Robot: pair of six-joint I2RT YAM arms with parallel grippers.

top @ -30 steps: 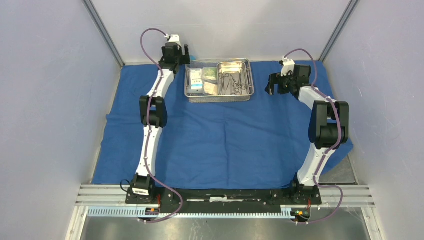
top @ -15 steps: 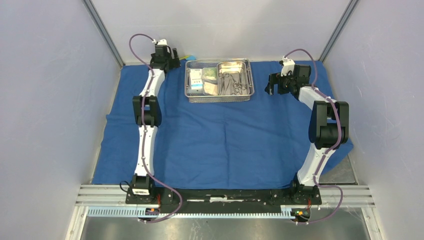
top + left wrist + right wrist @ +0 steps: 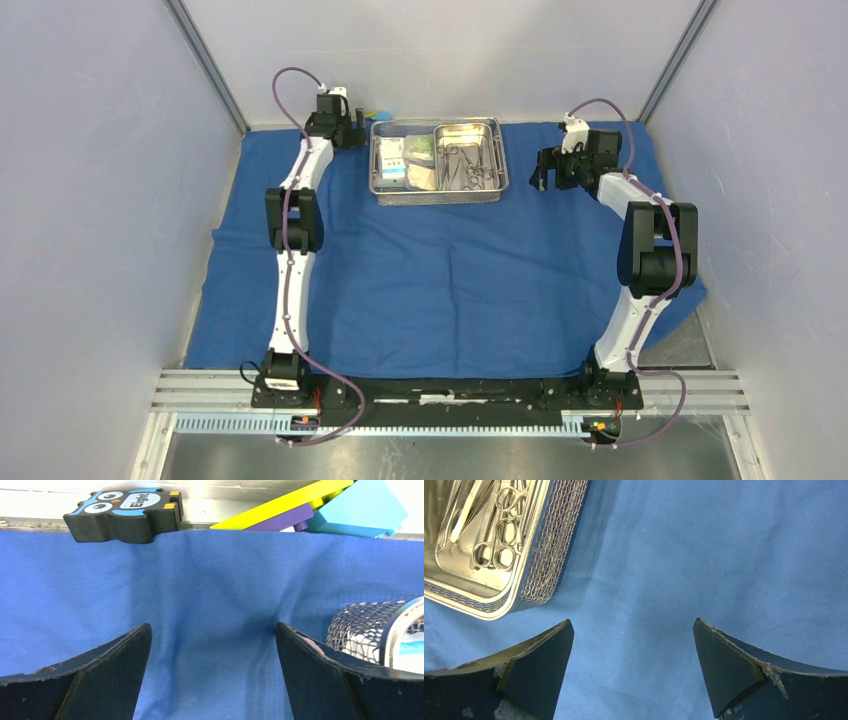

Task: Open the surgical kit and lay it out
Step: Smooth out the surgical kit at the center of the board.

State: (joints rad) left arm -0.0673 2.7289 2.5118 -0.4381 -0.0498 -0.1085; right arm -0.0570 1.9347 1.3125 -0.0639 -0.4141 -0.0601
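The large blue cloth wrap (image 3: 440, 280) lay opened flat over most of the bench, with only a strip of bare metal bench (image 3: 690, 348) showing past its near right corner. Its near edge ran just ahead of my arm bases, and its far edge reached the back wall. The wide middle and near stretch of the cloth carried nothing.

The rectangular wire-mesh steel tray (image 3: 437, 195) sat at the far middle of the cloth, between my two tools. Its right half held the smaller steel pan (image 3: 466, 129), and the slim metal scissors-like instruments (image 3: 468, 166) lay inside that pan. Its left half held the small clear packets (image 3: 397, 160), side by side.

My left tool (image 3: 352, 122) stood wide open and held nothing, low over the cloth just beside the tray's far left corner. Beyond the cloth's far edge, against the wall, lay a black owl-shaped block (image 3: 125, 512) and a yellow, purple and blue block toy (image 3: 320, 505).

My right tool (image 3: 548, 172) was also spread wide and held nothing, over bare cloth near the tray's right side but apart from it. From its wrist view the tray's mesh wall lay to the left, and the open cloth ran off to the right.
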